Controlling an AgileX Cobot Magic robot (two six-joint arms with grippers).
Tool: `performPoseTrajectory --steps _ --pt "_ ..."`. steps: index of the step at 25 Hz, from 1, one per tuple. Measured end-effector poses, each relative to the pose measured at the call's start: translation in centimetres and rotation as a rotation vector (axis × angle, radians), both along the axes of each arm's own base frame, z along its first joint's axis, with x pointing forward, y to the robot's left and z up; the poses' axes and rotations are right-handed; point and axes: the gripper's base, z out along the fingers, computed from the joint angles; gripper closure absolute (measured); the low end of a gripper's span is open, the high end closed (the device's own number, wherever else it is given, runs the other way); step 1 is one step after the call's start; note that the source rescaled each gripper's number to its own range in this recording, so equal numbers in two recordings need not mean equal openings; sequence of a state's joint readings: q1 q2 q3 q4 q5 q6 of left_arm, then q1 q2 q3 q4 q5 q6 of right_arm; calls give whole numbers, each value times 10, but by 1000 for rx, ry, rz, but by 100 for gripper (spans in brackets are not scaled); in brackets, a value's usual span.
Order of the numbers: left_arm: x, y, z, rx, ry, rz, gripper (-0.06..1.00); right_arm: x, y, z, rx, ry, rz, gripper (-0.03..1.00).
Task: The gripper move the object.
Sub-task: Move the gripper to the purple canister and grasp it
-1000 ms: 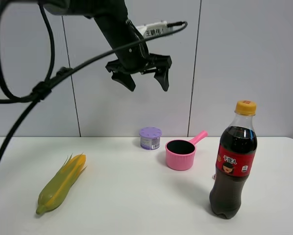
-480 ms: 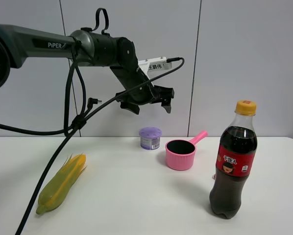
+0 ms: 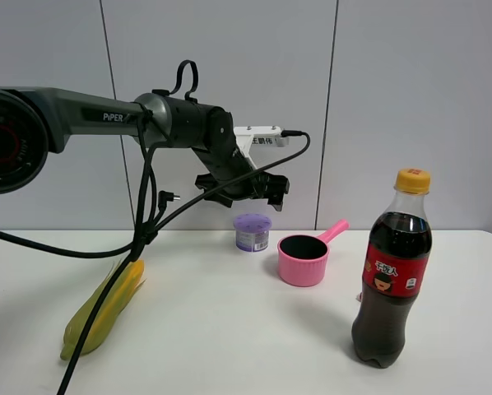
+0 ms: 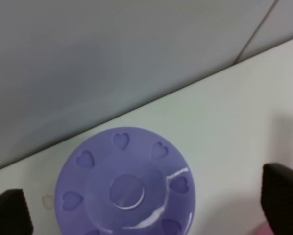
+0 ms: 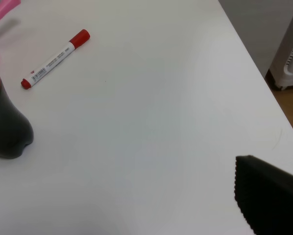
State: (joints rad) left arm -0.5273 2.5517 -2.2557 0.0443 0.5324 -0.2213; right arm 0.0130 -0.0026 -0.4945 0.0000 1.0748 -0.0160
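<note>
The small tub with a lilac dimpled lid stands at the back of the white table, near the wall. My left gripper hangs just above it, open and empty, jaws spread wider than the tub. In the left wrist view the heart-dimpled lid lies between the two black fingertips, which stand well apart from it. My right gripper is out of the exterior view; in the right wrist view one black fingertip shows over bare table, holding nothing.
A pink handled cup stands right of the tub. A cola bottle stands at the front right and a corn cob lies at the left. A red-capped marker lies near the bottle base. The table's right edge drops off.
My left arm has swung down and lowered the open gripper from high against the wall to just above the tub. The tub and the other objects have not moved.
</note>
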Motion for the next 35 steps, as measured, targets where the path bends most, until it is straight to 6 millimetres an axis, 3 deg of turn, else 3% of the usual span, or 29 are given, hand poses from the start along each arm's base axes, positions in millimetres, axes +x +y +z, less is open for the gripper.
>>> performPoseTrajectory --steps 8,23,35 --pt "4 1 -25 70 -27 -21 -5 0 0 0 0 0 0 -3" --pt "10 -2 -23 57 -120 -44 -6 0 0 0 0 0 0 -3" --pt "11 -3 -49 84 -113 -63 -6 0 0 0 0 0 0 -3"
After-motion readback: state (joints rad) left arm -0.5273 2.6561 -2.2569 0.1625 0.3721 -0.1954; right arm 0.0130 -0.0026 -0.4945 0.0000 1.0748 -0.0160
